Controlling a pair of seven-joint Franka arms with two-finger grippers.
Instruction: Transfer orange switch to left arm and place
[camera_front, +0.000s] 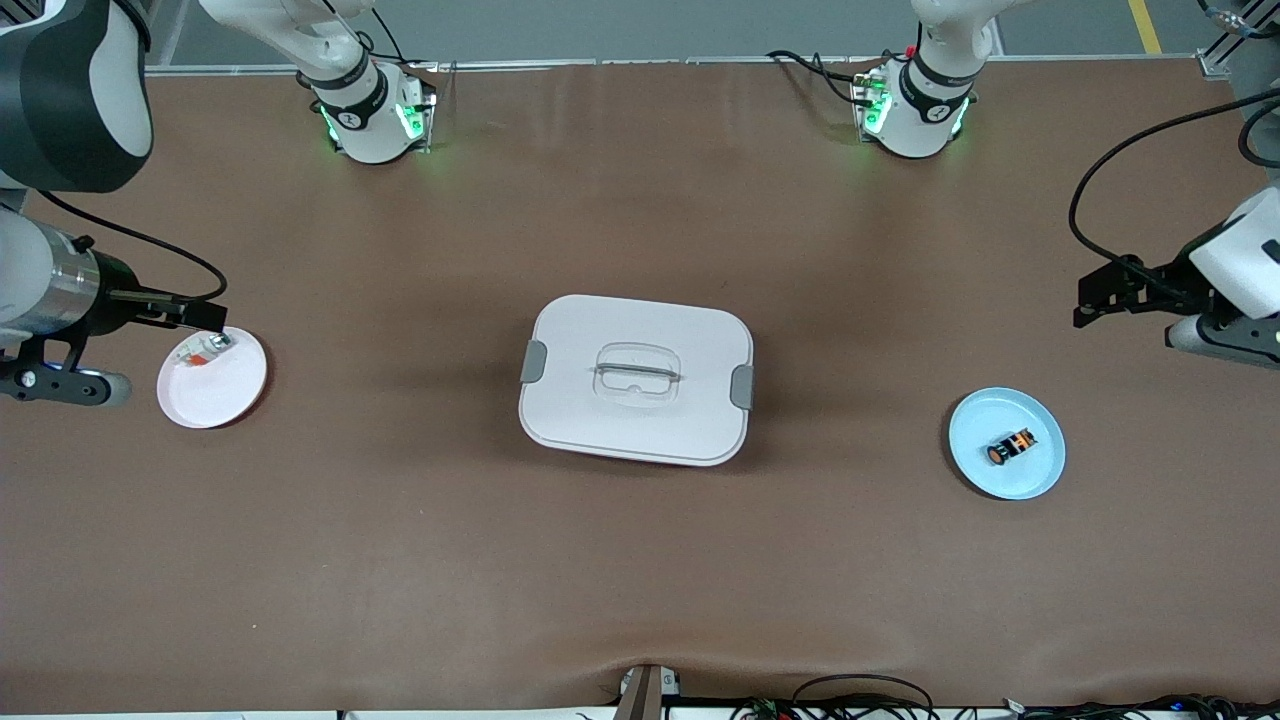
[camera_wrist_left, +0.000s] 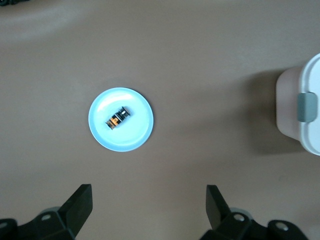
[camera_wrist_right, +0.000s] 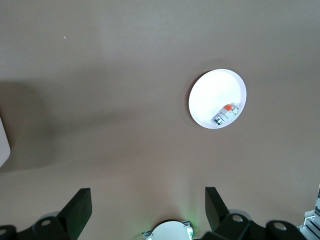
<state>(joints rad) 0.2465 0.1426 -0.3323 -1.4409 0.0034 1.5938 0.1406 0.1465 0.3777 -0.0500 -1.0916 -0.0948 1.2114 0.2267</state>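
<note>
Orange switch (camera_front: 1011, 447) lies on its side on the blue plate (camera_front: 1035, 480) near the left arm's end of the table (camera_front: 640, 580), well apart from the box (camera_front: 636, 420) at the table's middle. Best to bring the left gripper (camera_wrist_left: 150, 207) down squarely over it. Both it and the right gripper (camera_wrist_right: 148, 207), over the white plate (camera_front: 215, 400), are spread wide and empty.

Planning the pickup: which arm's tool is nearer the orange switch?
Left. Its tool hangs open above the table beside the switch; the right tool is over the white plate past the box.
</note>
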